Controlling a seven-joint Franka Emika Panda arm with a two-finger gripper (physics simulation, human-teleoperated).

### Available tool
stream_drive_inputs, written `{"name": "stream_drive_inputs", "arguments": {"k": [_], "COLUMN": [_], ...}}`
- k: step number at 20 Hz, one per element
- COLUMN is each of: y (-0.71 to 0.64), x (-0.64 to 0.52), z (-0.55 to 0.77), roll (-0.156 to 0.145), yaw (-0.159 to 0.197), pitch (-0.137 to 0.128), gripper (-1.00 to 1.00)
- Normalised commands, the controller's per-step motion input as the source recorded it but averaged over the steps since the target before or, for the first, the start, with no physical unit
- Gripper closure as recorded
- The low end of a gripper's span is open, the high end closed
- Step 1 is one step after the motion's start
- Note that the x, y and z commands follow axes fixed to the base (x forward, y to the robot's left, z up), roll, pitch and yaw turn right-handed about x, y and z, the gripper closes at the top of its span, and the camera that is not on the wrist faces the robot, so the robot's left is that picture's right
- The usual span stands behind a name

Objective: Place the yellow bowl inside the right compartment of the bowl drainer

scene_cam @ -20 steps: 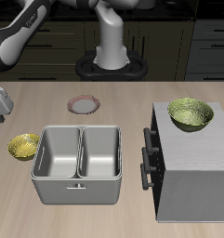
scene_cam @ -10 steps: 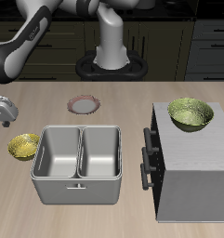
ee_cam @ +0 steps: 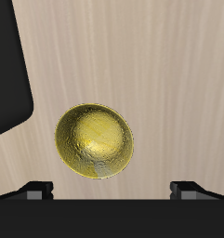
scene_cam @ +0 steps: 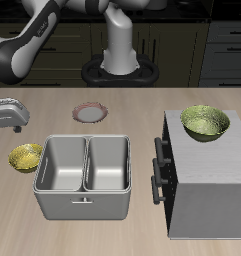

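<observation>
Your fingers [ee_cam: 112, 189] are spread wide above the yellow bowl [ee_cam: 95, 140], which sits on the bench beside the bowl drainer [scene_cam: 82, 171]; it looks light, rigid and slick, so pinch its rim.

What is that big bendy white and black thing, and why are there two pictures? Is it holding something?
It is a robot arm in a computer simulation. One picture looks at the table from above; the other comes from a camera on its gripper. The gripper holds nothing and hangs above the yellow bowl. Beside that bowl sits the bowl drainer, a metal tub with two empty wells. A small plate lies farther back, and a bigger greenish bowl rests on a grey cabinet.
</observation>
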Motion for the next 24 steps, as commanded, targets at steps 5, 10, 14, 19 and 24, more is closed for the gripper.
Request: {"name": "stream_drive_inputs", "arguments": {"k": [5,10,14,19,24], "y": [-0.03,-0.11,0.02,0.23,0.16], "x": [0.10,0.07,0.06,0.06,-0.01], "z": [-0.10,-0.19,-0.24,-0.19,-0.19], "roll": [0.004,-0.016,0.008,0.016,0.000], "yaw": [0.006,-0.009,0.003,-0.042,0.004], "pitch": [0.004,0.011,0.023,0.029,0.038], "gripper": [-1.00,-1.00,-1.00,-1.00,-1.00]}}
